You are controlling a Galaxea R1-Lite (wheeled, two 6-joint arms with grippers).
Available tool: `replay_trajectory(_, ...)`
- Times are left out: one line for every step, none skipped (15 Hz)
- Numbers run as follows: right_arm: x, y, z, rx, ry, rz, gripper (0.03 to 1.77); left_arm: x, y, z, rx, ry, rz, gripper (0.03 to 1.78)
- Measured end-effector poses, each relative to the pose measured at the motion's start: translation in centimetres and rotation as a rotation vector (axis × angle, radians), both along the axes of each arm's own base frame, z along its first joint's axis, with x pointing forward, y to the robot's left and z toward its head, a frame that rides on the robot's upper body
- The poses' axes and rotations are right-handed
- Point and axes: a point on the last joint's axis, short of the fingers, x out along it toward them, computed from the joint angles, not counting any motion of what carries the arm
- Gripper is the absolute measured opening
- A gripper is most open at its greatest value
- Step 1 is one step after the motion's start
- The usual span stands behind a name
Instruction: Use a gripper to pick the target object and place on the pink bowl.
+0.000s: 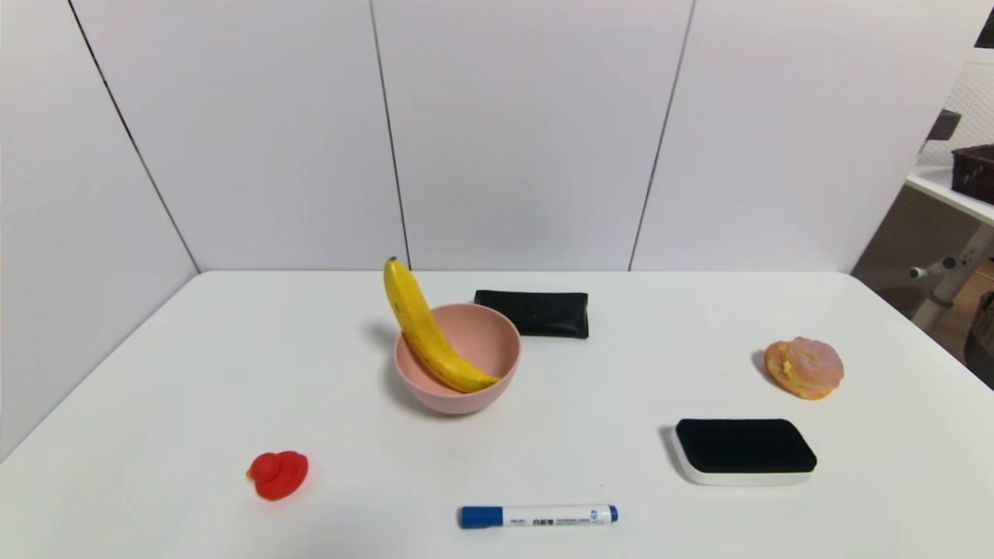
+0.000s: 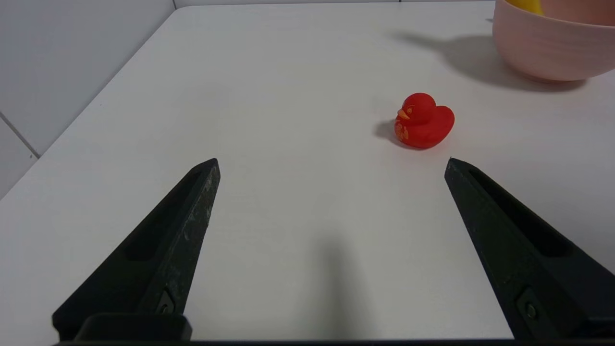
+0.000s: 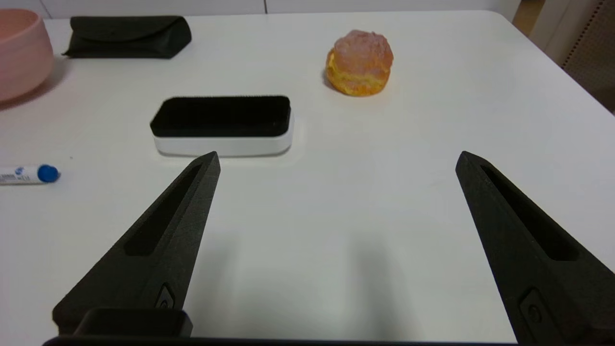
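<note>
Banana, long, curved and yellow (image 1: pixel 423 326), leans in the round matte pale-pink bowl (image 1: pixel 458 402), top toward eleven o'clock; placing looks done, so best leave it untouched; left pincer (image 2: pixel 332 166) and right pincer (image 3: pixel 338 158) stand wide, empty, over the white table (image 1: pixel 334 419); open room at nine o'clock, table edge beyond the pastry (image 1: pixel 805 368) at three
</note>
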Motion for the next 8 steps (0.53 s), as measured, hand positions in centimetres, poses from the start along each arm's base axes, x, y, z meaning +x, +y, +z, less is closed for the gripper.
replay_trajectory(-0.24,-0.01,-0.5,-0.012,0.008,-0.002,1.69,0.0,0.0,0.0,0.0,0.0,0.0,1.69)
replay_trajectory(-0.4,-0.01,-0.64,-0.013,-0.003,-0.003,1.69,0.0,0.0,0.0,0.0,0.0,0.0,1.69)
replay_trajectory(-0.48,-0.02,-0.72,0.001,-0.012,-0.005,1.69,0.0,0.0,0.0,0.0,0.0,0.0,1.69)
replay_trajectory(-0.55,-0.03,-0.75,0.032,-0.021,-0.01,1.69,0.0,0.0,0.0,0.0,0.0,0.0,1.69)
replay_trajectory(-0.59,-0.04,-0.77,0.054,-0.026,-0.017,1.69,0.0,0.0,0.0,0.0,0.0,0.0,1.69)
replay_trajectory(-0.62,-0.05,-0.79,0.059,-0.03,-0.018,1.69,0.0,0.0,0.0,0.0,0.0,0.0,1.69)
replay_trajectory(-0.64,-0.05,-0.8,0.059,-0.032,-0.019,1.69,0.0,0.0,0.0,0.0,0.0,0.0,1.69)
replay_trajectory(-0.65,-0.05,-0.82,0.06,-0.033,-0.019,1.69,0.0,0.0,0.0,0.0,0.0,0.0,1.69)
